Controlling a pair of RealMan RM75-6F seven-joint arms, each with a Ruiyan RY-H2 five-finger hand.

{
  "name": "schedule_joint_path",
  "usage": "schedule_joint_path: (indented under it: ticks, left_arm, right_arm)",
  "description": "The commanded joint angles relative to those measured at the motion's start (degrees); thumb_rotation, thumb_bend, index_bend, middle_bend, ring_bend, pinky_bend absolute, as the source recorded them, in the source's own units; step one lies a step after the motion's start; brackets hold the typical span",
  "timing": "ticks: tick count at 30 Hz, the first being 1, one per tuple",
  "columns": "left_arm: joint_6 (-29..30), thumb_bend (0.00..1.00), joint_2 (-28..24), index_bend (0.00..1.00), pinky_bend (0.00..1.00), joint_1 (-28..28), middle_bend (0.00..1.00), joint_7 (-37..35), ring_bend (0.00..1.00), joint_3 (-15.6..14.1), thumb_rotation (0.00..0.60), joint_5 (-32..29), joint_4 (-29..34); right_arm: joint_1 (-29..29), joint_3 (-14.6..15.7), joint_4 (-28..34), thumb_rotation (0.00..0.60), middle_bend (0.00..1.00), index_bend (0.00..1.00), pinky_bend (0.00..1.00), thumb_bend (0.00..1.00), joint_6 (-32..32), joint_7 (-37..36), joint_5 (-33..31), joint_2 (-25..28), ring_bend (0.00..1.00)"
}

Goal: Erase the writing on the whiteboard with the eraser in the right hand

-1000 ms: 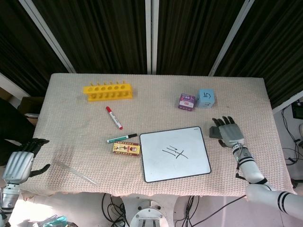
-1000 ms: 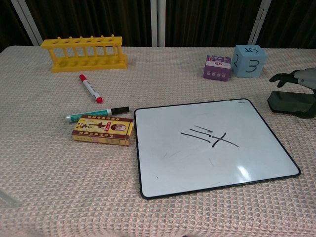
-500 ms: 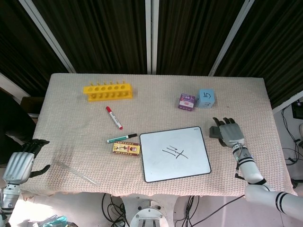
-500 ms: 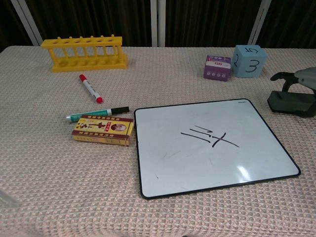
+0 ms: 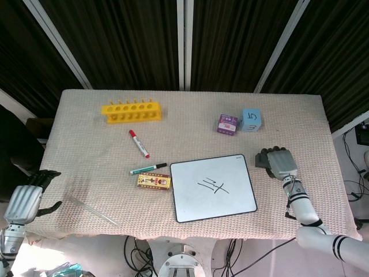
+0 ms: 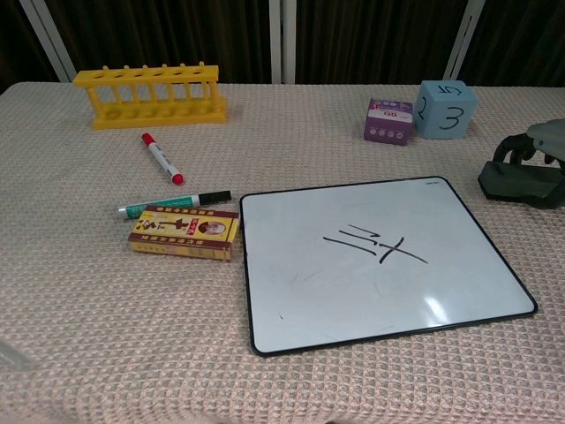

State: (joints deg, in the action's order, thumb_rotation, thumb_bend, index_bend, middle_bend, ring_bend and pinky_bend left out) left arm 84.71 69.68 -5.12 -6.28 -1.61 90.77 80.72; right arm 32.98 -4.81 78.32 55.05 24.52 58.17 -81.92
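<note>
Right hand (image 5: 281,162) curled down over dark grey block eraser (image 6: 521,183), grip unconfirmed; white black-rimmed whiteboard (image 5: 213,187) with black writing (image 5: 213,186) toward eight o'clock, just beside

The light blue cube (image 6: 447,109) carries handwritten black numerals: a 3 on its front face, a 2 on its left face and a 5 on top (the head view shows the 5 as well). The whiteboard (image 6: 380,269) bears black marker strokes (image 6: 375,245) that do not resolve into a legible word. Print on the purple box (image 6: 388,120) and the yellow-and-red box (image 6: 184,232) is too small to read.
</note>
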Motion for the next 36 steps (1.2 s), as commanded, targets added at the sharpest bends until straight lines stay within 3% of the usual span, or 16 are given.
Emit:
schedule_joint_path:
  ticks: [1,9,18,22,29,36]
  left_arm:
    - [-0.07,0.16,0.05,0.22,0.25,-0.02,0.22,-0.04,0.15,0.05,0.599,-0.11,-0.10]
    - [-0.35,0.16,0.04,0.22,0.25,-0.15,0.22,-0.49,0.15,0.08,0.600,-0.27,-0.19]
    - [-0.37,0.16,0.09,0.22,0.25,-0.31,0.22,-0.87,0.15,0.23,0.600,-0.30,-0.44]
    - [-0.14,0.16,0.09,0.22,0.25,-0.27,0.22,-0.97,0.15,0.17,0.600,-0.10,-0.47]
    - [0.66,0.16,0.01,0.22,0.25,0.21,0.22,-1.24,0.15,0.10,0.600,-0.07,-0.77]
    - [1.63,0.16,-0.37,0.22,0.25,0.57,0.22,-1.77,0.15,0.16,0.600,0.19,-1.00]
  right_arm:
    - [-0.33,-0.05,-0.66,0.600,0.39,0.36,0.36,0.31,0.75,-0.53,0.82,-0.53,0.28]
    - [-1.17,-0.23,-2.18,0.600,0.48,0.52,0.47,0.36,3.30,-2.29,4.00,-1.76,0.39]
    - [-3.06,2.89,1.80,0.600,0.58,0.69,0.58,0.39,11.19,-11.59,20.68,0.52,0.49]
    - [-3.31,5.83,6.65,0.600,0.59,0.71,0.58,0.39,13.21,-10.74,27.77,2.36,0.49]
    - [-3.28,11.99,12.94,0.600,0.61,0.73,0.60,0.39,11.18,-5.45,36.60,4.51,0.51]
    - [-4.50,12.83,12.99,0.600,0.62,0.74,0.60,0.38,10.26,-2.08,37.48,3.39,0.52]
